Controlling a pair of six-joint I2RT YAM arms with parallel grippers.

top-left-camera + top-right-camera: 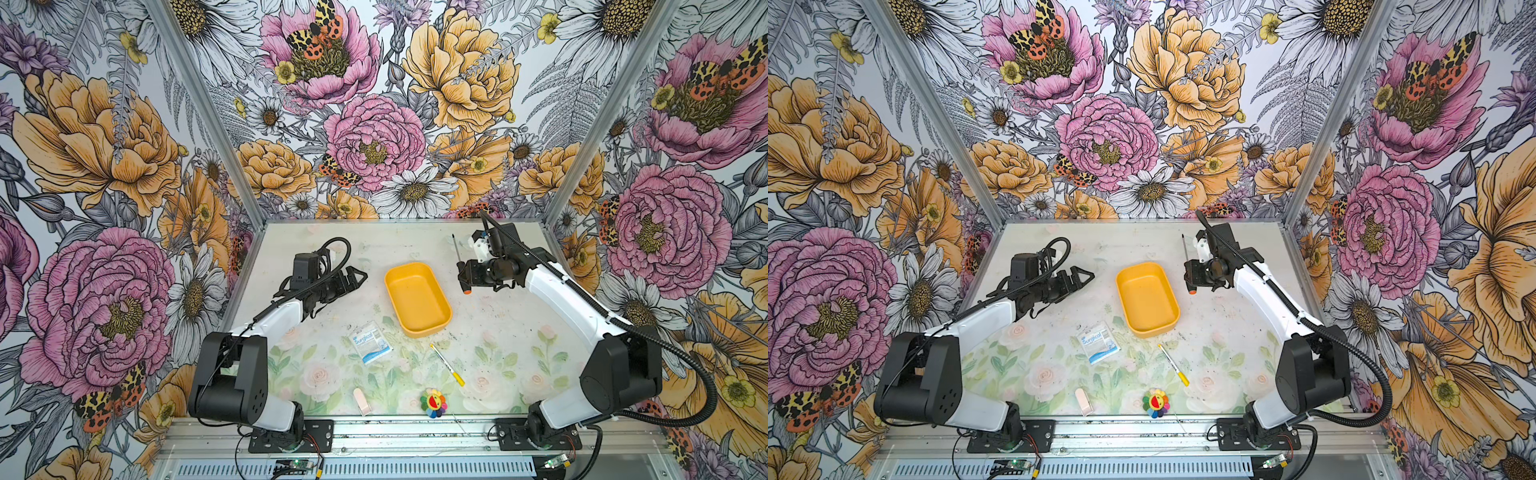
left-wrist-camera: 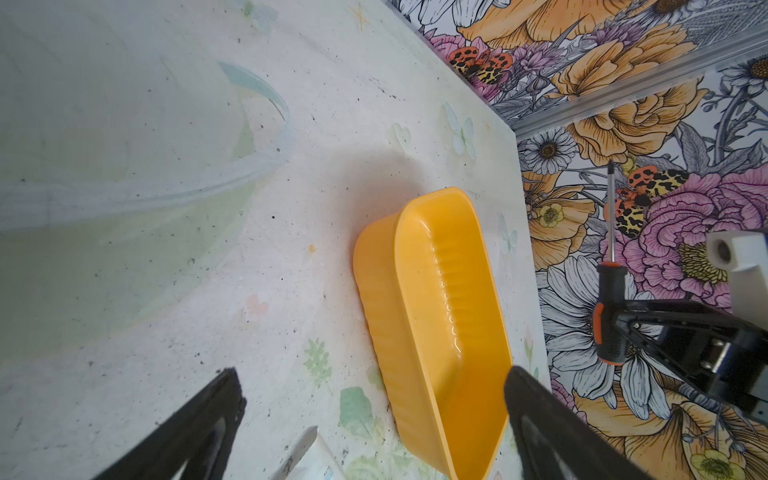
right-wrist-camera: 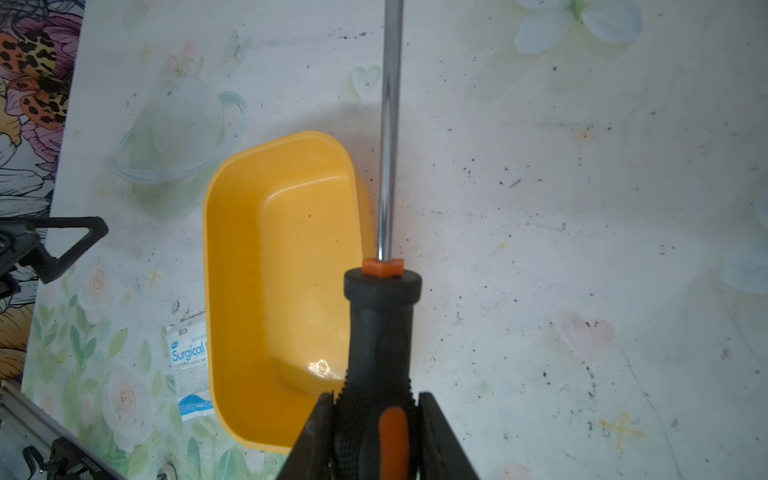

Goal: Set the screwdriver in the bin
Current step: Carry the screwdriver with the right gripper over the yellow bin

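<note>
the right gripper [image 1: 464,276] is clenched on the black handle of the screwdriver [image 1: 457,251], up off the worktop [image 1: 498,332]. the bin [image 1: 417,299] sits just beside it, toward the left arm. the screwdriver's long line runs about the same way as the bin's long side. the left gripper [image 1: 358,280] is released, holding nothing.

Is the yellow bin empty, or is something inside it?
Empty. In both top views the bin shows only bare yellow floor; the screwdriver is outside it, clamped in the right gripper.
</note>
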